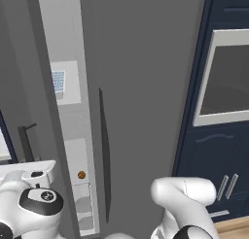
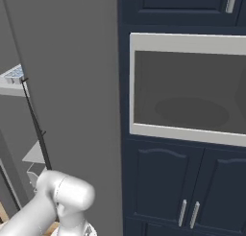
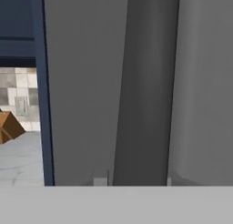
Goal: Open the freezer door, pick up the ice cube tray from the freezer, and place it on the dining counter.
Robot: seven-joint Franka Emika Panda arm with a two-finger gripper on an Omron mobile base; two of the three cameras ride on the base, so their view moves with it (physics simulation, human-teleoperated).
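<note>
Currently the ice cube tray (image 1: 58, 82) lies flat on an upper light grey shelf inside the freezer (image 1: 73, 136) — a white tray with rows of pale blue cubes, seen through the narrow gap of the opened compartment in the left base view. In the right base view a corner of the same tray (image 2: 14, 74) shows at the far left edge, on a shelf behind the thin black handle (image 2: 36, 124) of the fridge door (image 2: 67, 86). The tray is well apart from the fingers: the gripper's fingertips can only just be made out in the frames, and the freezer door's dark handle is seen between them; the jaws are apart around it. The hand view faces flat grey panels at close range, with a dark navy edge to one side and, beyond it, a patch of tiled wall and marble worktop bearing a brown block (image 3: 8, 127). Lower in the freezer, a small round brown item (image 1: 81, 175) sits on a shelf, with stacked drawers (image 1: 82, 209) beneath it. Just beside the compartment stands the wider grey fridge door (image 1: 146, 87) with its long dark vertical handle (image 1: 103, 150). To the right of the fridge is dark navy cabinetry holding a built-in oven (image 2: 190, 88) with a pale frame and dark window — below it, two cabinet doors with short silver handles (image 2: 188, 213). The white arm (image 2: 62, 196) rises at the lower edge of both base views.
</note>
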